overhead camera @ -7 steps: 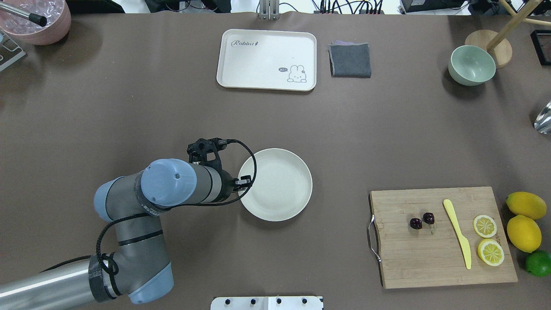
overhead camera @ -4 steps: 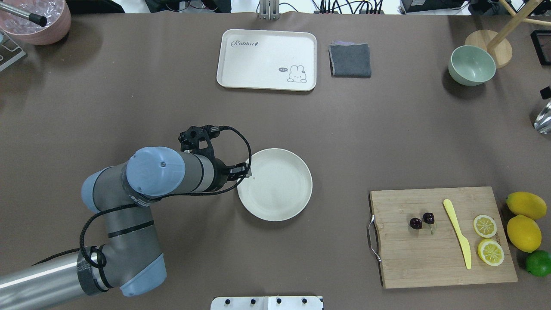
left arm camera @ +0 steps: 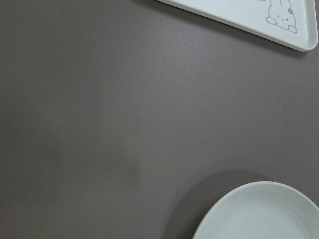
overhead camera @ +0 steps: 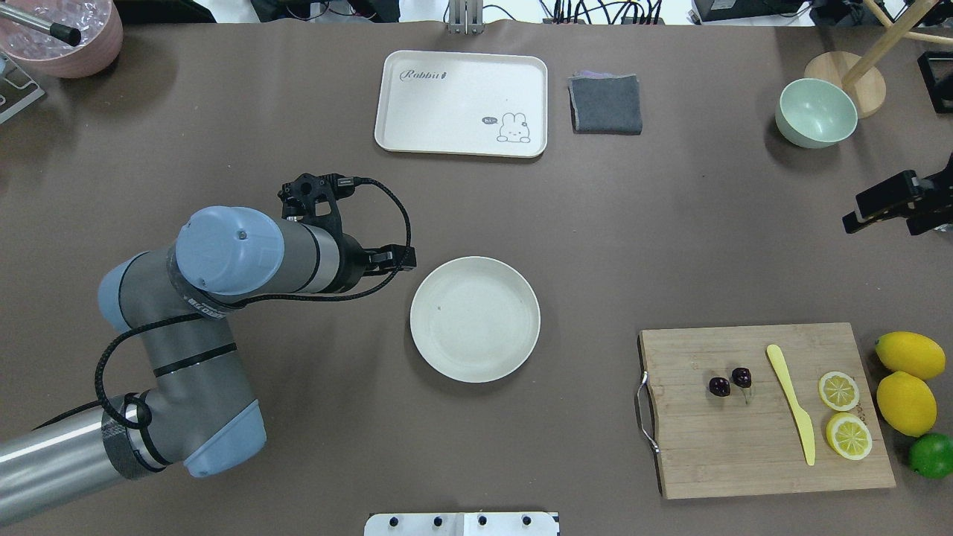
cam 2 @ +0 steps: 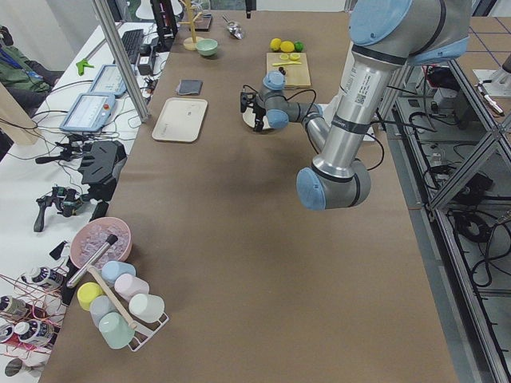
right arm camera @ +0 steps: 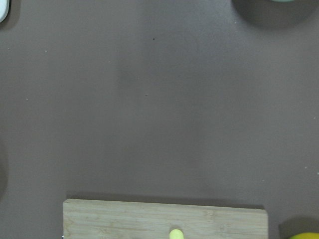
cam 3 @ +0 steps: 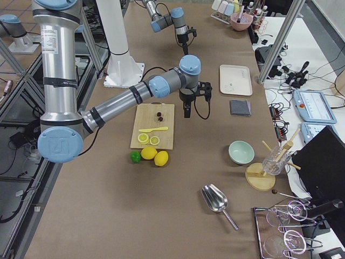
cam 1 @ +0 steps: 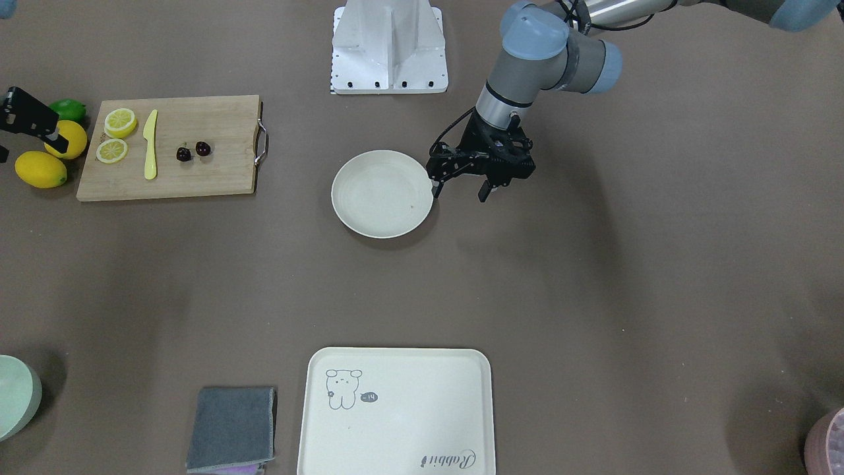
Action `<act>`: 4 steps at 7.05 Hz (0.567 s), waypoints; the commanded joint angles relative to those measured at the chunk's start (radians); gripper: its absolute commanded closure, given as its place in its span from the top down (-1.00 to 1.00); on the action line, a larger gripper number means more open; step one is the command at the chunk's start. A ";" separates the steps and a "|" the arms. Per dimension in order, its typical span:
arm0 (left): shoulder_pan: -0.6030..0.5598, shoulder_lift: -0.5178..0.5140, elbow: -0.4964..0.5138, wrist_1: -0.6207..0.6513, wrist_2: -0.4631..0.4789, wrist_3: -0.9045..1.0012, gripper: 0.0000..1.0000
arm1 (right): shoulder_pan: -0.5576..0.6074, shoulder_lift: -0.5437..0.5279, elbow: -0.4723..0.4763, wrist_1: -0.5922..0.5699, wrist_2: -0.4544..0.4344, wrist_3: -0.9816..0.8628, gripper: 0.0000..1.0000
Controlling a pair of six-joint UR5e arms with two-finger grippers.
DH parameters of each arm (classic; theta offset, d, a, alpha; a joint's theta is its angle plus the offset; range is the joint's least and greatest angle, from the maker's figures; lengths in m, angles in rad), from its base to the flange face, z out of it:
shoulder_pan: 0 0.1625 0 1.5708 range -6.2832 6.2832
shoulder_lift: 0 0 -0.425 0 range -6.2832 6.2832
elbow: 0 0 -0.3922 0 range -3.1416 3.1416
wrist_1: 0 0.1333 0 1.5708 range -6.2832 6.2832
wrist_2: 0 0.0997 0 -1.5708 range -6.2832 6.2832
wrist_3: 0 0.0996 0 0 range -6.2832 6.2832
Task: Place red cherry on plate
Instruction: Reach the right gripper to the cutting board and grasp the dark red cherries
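Observation:
The red cherry (overhead camera: 730, 382), a dark glossy pair, lies on the wooden cutting board (overhead camera: 715, 447) at the near right; it also shows in the front view (cam 1: 193, 152). The round cream plate (overhead camera: 475, 319) sits bare at the table's middle. My left gripper (cam 1: 459, 194) hangs open and holds nothing, just off the plate's (cam 1: 382, 193) rim on my left side. My right gripper (overhead camera: 867, 212) reaches in from the right edge, well behind the board and far from the cherry. Its jaws stand wide open.
On the board lie a yellow knife (overhead camera: 791, 402) and two lemon halves (overhead camera: 839, 391). Two whole lemons (overhead camera: 906, 402) and a lime (overhead camera: 932, 454) sit right of it. A rabbit tray (overhead camera: 461, 103), grey cloth (overhead camera: 605, 104) and green bowl (overhead camera: 815, 113) stand at the back.
My left arm has lifted away from the plate's rim toward the back left, leaving the plate uncovered. My right gripper has come into view at the right edge.

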 commanded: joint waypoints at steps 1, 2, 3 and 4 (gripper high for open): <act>-0.025 0.003 -0.002 0.006 -0.001 0.051 0.96 | -0.166 -0.116 -0.005 0.339 -0.117 0.367 1.00; -0.026 0.003 -0.002 0.006 0.001 0.051 0.96 | -0.212 -0.134 -0.004 0.374 -0.151 0.440 1.00; -0.029 0.005 -0.002 0.003 0.004 0.049 0.96 | -0.274 -0.132 -0.004 0.376 -0.200 0.544 1.00; -0.032 0.009 -0.002 0.003 0.007 0.047 0.96 | -0.364 -0.131 -0.003 0.377 -0.299 0.644 1.00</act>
